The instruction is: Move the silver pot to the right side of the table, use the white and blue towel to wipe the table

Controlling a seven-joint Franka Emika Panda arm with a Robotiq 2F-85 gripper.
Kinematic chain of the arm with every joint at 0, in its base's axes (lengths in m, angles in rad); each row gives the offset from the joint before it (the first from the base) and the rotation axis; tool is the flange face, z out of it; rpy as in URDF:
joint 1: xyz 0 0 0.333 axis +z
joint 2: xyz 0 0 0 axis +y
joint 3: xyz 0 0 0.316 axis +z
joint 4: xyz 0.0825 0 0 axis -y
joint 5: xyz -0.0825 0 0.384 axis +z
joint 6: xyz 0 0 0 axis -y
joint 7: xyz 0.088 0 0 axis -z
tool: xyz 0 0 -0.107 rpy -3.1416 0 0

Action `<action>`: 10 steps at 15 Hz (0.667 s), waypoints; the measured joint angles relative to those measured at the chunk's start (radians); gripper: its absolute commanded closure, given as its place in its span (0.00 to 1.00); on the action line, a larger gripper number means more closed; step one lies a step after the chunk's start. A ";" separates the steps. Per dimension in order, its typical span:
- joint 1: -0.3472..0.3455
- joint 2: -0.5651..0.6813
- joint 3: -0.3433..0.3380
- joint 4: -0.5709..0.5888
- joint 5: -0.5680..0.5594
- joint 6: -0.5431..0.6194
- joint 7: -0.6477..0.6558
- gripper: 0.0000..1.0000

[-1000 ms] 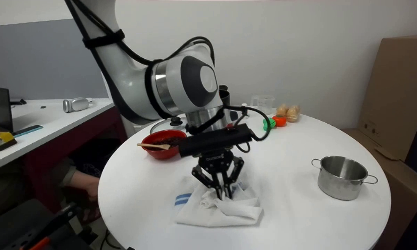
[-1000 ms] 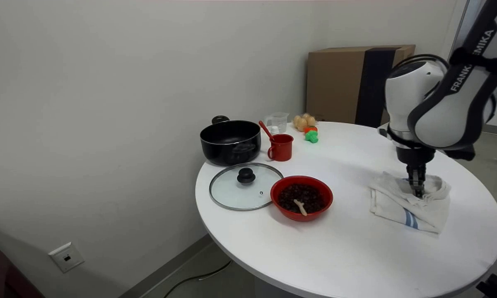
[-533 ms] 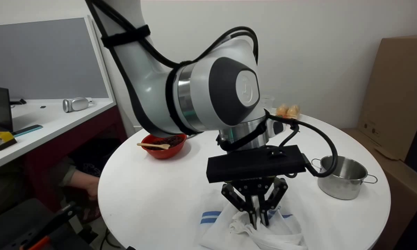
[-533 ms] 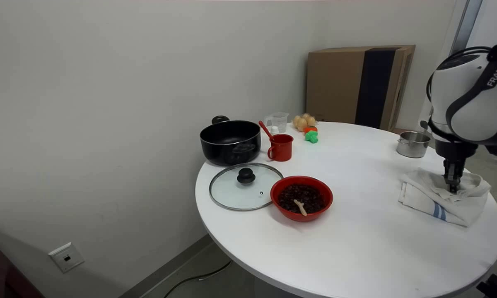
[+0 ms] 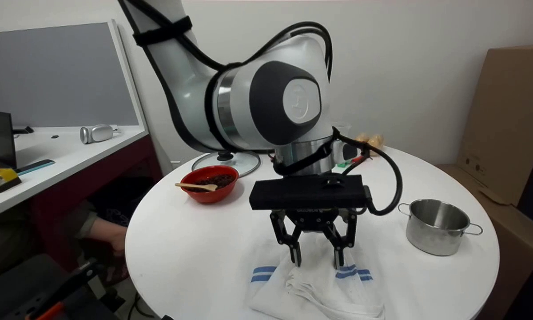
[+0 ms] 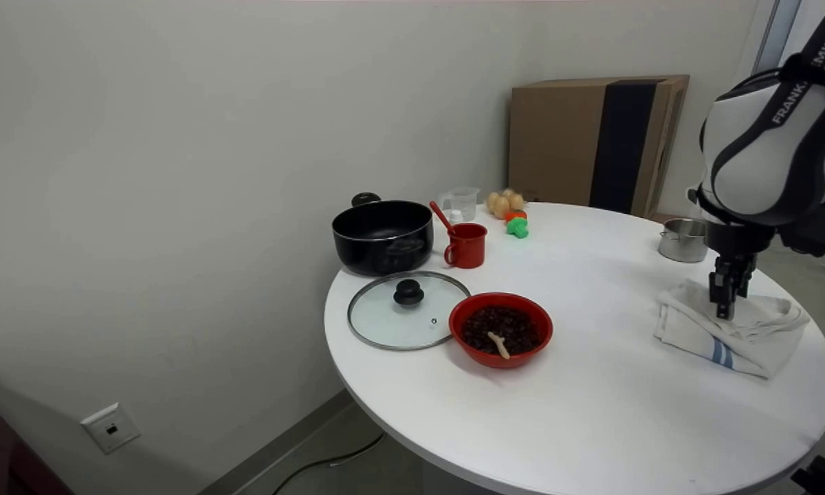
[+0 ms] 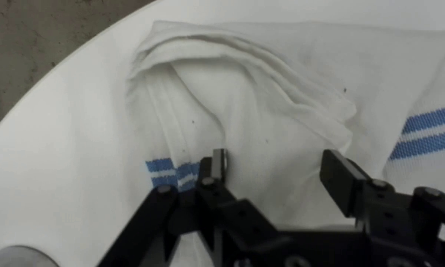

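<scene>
The white and blue towel point(image 5: 306, 293) lies crumpled and partly folded on the round white table point(image 5: 177, 253), its blue stripes showing in all views. Above it my gripper point(image 5: 317, 266) stands open, pointing down, with a wide gap between its fingers. In the wrist view the gripper point(image 7: 273, 157) spans bare cloth of the towel point(image 7: 267, 122) and pinches none of it. Whether the fingertips brush the cloth I cannot tell. The silver pot point(image 5: 437, 231) sits upright on the table, to the right of the gripper in that view; an exterior view shows the silver pot point(image 6: 683, 240) behind the towel.
A red bowl point(image 6: 478, 354) of dark beans holds a wooden spoon. Near it lie a glass lid point(image 6: 378, 316), a black pot point(image 6: 378, 254) and a red mug point(image 6: 469, 247). Farther back are a green piece point(image 6: 517, 227) and eggs point(image 6: 502, 205). A cardboard box point(image 6: 557, 144) stands beyond the table.
The shut gripper dragged the towel toward the table's near edge in an exterior view. Since half a second ago the fingers have spread, let the cloth go and lifted slightly. The silver pot has stayed put.
</scene>
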 measured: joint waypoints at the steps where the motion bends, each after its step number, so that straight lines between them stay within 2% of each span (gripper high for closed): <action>1: 0.000 -0.023 0.014 -0.002 0.035 -0.012 0.000 0.00; 5: 0.018 -0.144 0.067 -0.016 0.143 -0.074 0.016 0.00; 10: 0.103 -0.238 0.085 -0.035 0.150 -0.132 0.112 0.00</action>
